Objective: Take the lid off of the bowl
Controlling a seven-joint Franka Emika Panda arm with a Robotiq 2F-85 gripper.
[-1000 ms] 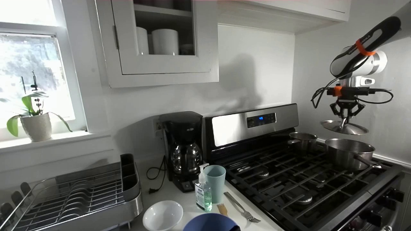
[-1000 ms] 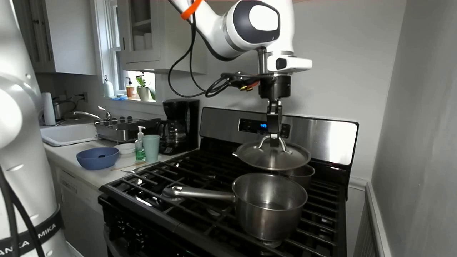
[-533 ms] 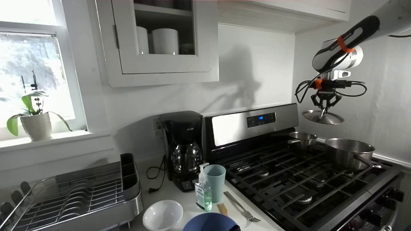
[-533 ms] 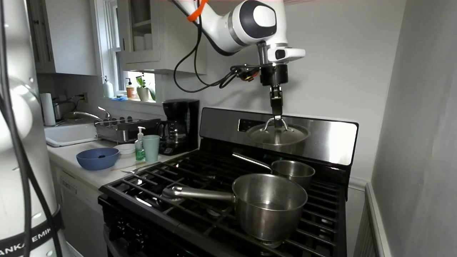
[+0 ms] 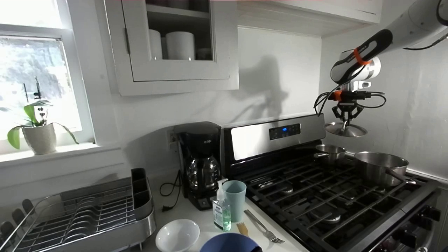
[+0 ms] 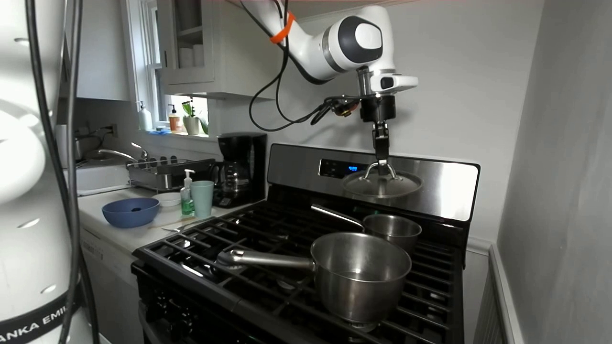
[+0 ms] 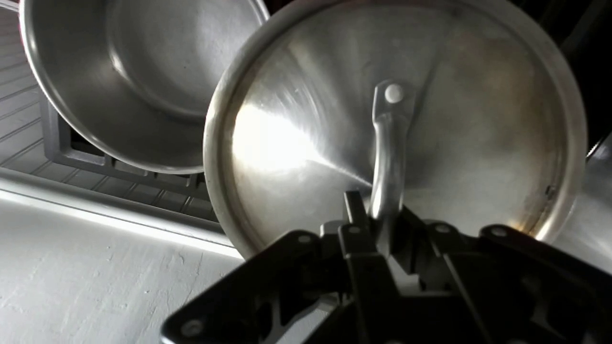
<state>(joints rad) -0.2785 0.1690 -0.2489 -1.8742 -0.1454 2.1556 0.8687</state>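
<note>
Plainly, in an exterior view the gripper (image 5: 345,120) pinches the lid (image 5: 350,132) and holds it aloft, clear of the uncovered bowl (image 5: 371,171) on the stove (image 5: 399,211). In an exterior view the lid hangs in front of the steel back panel (image 6: 444,191), higher than the small pot (image 6: 406,240). In the wrist view the gripper's fingers (image 7: 355,210) squeeze the arched handle (image 7: 388,157) from both sides.

Grpr (image 7: 380,205) straight dn, jaws tight
</note>
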